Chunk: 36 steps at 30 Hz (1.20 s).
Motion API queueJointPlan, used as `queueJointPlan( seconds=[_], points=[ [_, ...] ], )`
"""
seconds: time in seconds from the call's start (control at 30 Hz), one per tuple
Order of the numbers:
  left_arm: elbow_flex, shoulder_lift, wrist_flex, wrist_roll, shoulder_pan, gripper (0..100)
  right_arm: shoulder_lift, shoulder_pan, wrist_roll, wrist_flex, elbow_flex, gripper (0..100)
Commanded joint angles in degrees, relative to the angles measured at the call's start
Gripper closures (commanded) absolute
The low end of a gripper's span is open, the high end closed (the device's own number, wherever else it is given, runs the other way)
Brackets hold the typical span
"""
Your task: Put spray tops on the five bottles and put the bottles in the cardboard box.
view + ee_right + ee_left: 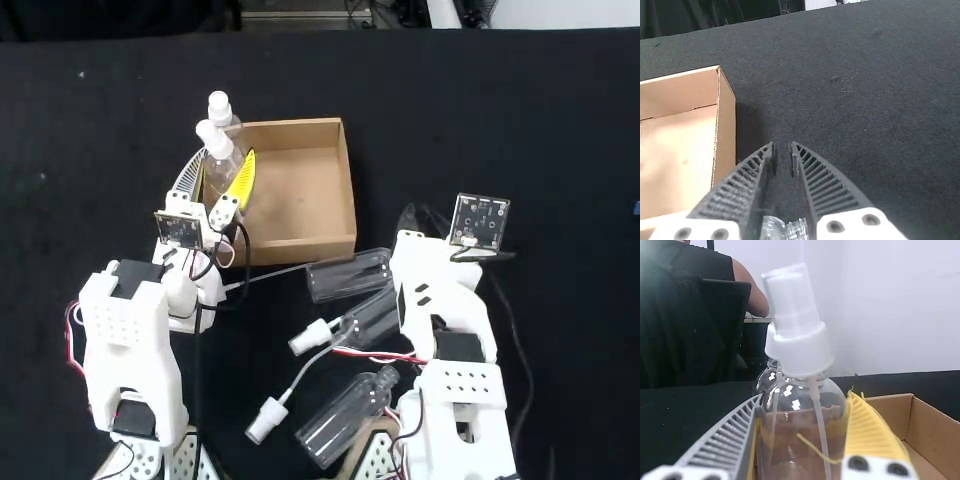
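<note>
My left gripper (pixel 222 162), one grey finger and one yellow, is shut on a clear bottle (pixel 800 415) with a white spray top (pixel 795 325). It holds the bottle upright at the left wall of the cardboard box (pixel 350 200). A second capped bottle (pixel 220 108) stands just behind it. My right gripper (pixel 782 149) points at the bare cloth right of the box, its black fingers shut to a thin slit. A clear bottle neck (pixel 785 227) shows at their base; whether it is clamped is unclear. That uncapped bottle (pixel 350 275) lies by the right arm.
Two more clear bottles (pixel 368 318) (pixel 345 410) lie on the black cloth between the arms. Two loose-looking white spray tops (pixel 308 338) (pixel 265 420) with long tubes lie beside them. Red wires cross there. The cloth beyond the box is bare.
</note>
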Motion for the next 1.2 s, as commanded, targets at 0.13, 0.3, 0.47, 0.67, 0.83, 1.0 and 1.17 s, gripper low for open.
queueJointPlan(
  seconds=[0.13, 0.3, 0.47, 0.67, 0.83, 1.0, 1.17],
  points=[
    [-0.57, 0.70, 1.32, -0.26, 0.92, 81, -1.71, -0.62, 0.18, -1.93, -0.48, 95.9],
    [-0.04, 0.18, 3.52, -0.26, 1.01, 80, -1.71, -0.62, 0.18, -1.93, -0.48, 95.9],
    [-0.13, 0.18, 3.78, -0.44, 1.01, 80, -1.71, -0.62, 0.18, -1.93, -0.48, 95.9],
    [-0.22, 0.35, 3.78, -0.70, 1.01, 80, -1.71, -0.62, 0.18, -1.93, -0.48, 95.9],
    [-0.40, 0.44, 3.87, -0.70, 1.01, 80, -1.71, -0.62, 0.18, -1.93, -0.48, 95.9],
    [-0.40, 0.53, 3.87, -0.70, 1.01, 80, -1.71, -0.62, 0.18, -1.93, -0.48, 95.9],
    [-0.40, 0.53, 3.87, -0.70, 1.01, 80, -1.71, -0.62, 0.18, -1.93, -0.48, 95.9]
  ],
)
